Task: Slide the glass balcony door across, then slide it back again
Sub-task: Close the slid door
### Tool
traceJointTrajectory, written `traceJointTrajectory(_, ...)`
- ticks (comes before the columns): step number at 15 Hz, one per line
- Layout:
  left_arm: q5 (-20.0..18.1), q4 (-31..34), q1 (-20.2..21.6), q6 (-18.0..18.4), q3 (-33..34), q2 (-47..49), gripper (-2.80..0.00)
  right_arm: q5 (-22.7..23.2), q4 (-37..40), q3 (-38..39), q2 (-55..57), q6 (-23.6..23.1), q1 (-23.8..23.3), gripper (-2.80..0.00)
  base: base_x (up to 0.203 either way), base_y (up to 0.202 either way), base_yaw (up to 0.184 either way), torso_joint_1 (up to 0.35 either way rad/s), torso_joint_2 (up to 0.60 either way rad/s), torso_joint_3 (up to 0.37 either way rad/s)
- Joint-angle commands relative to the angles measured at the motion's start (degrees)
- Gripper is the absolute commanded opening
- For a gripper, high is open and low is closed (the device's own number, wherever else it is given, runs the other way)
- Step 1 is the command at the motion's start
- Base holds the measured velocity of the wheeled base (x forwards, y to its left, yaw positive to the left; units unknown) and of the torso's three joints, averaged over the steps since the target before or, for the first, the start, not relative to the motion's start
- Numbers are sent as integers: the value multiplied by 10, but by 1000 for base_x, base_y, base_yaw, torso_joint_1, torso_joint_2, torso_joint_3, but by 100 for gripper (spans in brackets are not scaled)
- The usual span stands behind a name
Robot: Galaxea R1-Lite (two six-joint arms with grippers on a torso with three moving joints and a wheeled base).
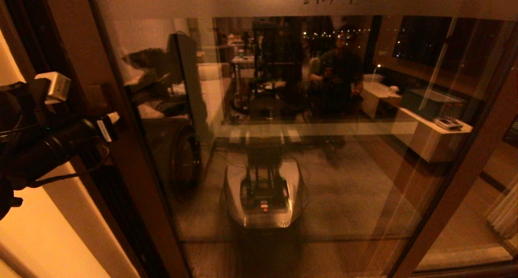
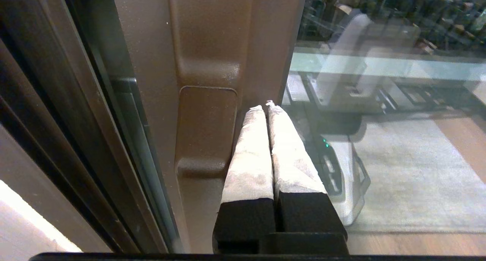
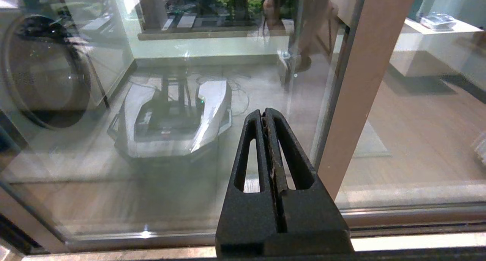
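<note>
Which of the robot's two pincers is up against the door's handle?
The left pincer, shut, tips beside the handle on the door frame. The right pincer, also shut, faces bare glass.

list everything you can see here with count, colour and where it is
glass balcony door: one, clear glass in a brown frame, filling the head view ahead
frosted band: one, pale with dark characters, across the door's top
pull handle: one, brown, blocky, on the door's left stile
jamb: one, dark brown, left of the door
left gripper: one, pale padded fingers pressed together, tips at the handle's edge by the glass
right gripper: one, black, fingers together, in front of the glass beside the door's right stile
</note>
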Motion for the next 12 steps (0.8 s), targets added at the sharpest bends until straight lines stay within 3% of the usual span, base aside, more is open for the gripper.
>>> traceJointTrajectory(1,0,-3,8,0,0,1,-280,0,0,0,1,0,1,-280,0,0,0,0,0,0)
traceJointTrajectory(12,-23,-3,41,2,-1,6,-280,0,0,-1,1,0,0,-280,0,0,0,0,0,0)
